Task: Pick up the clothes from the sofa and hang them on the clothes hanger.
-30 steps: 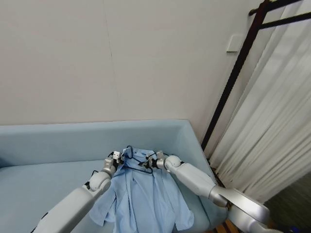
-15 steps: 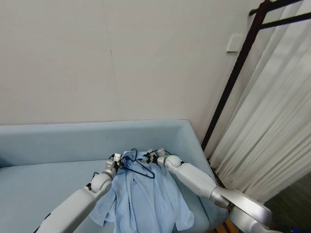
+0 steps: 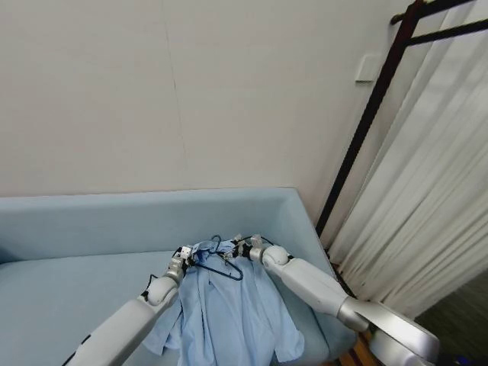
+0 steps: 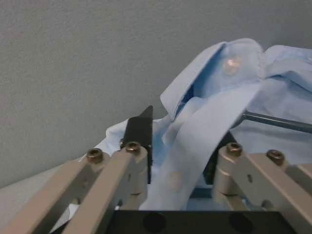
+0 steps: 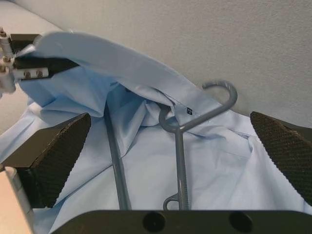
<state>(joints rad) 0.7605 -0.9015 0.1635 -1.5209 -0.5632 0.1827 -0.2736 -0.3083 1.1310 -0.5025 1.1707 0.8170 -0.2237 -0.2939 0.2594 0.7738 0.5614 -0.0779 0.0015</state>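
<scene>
Head view, lower middle of the frame: the light blue shirt (image 3: 229,313) lies spread on the seat of the pale blue sofa (image 3: 76,229), collar end up against the backrest. A dark wire hanger (image 3: 226,268) sits on top of it near the collar. Both arms reach in from the bottom edge. The left end effector (image 3: 183,254) is at the left side of the collar. In its wrist view the shirt (image 4: 214,78) runs right between its fingers (image 4: 139,139), which are opening around a strip of the fabric. The collar stands lifted just beyond, and a piece of hanger (image 4: 278,122) wire shows at the right edge of that frame. The right end effector (image 3: 238,248) is at the right side of the collar, just beside the hanger's hook. Its wrist view shows the two pads (image 5: 53,156) spread wide, gripping nothing. The hanger (image 5: 181,146) lies on the shirt (image 5: 146,170) in the gap between them. At that frame's upper left, the left end effector (image 5: 48,66) is at the raised fabric edge. Upper right of the head view: the dark clothes rack (image 3: 366,122) stands beside a white curtain (image 3: 427,191), well apart from the shirt
</scene>
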